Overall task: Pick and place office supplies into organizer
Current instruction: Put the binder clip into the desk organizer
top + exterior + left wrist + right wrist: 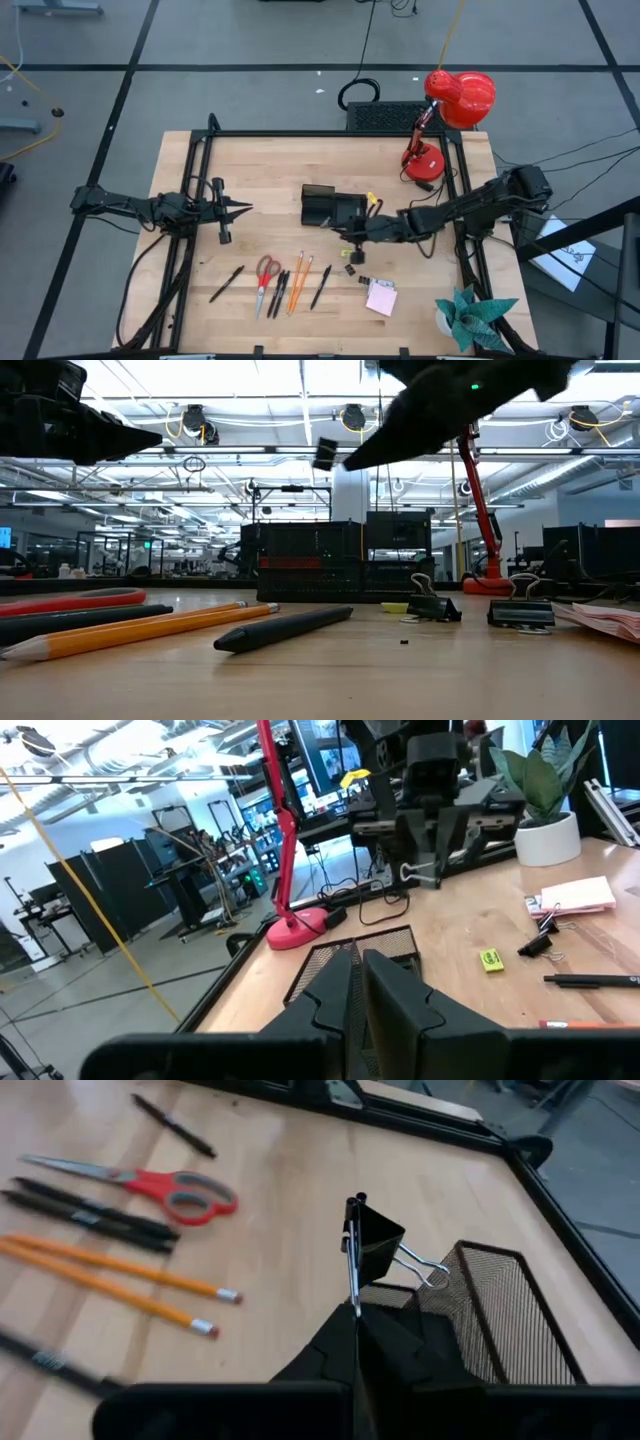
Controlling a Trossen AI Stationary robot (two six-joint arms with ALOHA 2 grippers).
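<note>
The black mesh organizer (322,207) stands mid-table. My right gripper (350,233) hovers at its near right corner, shut on a small black binder clip (375,1240). Near the front edge lie red-handled scissors (267,272), orange pencils (298,280) and black pens (228,283). Two more clips (356,275) and a pink sticky-note pad (381,297) lie to their right. A small yellow piece (490,959) rests on the wood near the clips. My left gripper (240,210) waits at the table's left, shut on nothing, pointing level toward the organizer. My right gripper pinches the clip by one wire handle (352,1285) between its two fingertips. The fingers slant down from the table's right side. The clip's black body sticks out past the fingertips, its other wire handle (425,1266) free. The clip (325,453) is lifted clear of the table.
A red desk lamp (440,130) and a black ribbed box (385,115) stand at the back right. A teal paper plant (470,315) stands at the front right corner. Black frame rails (190,180) run along the table's sides. Bare wood lies left of the organizer.
</note>
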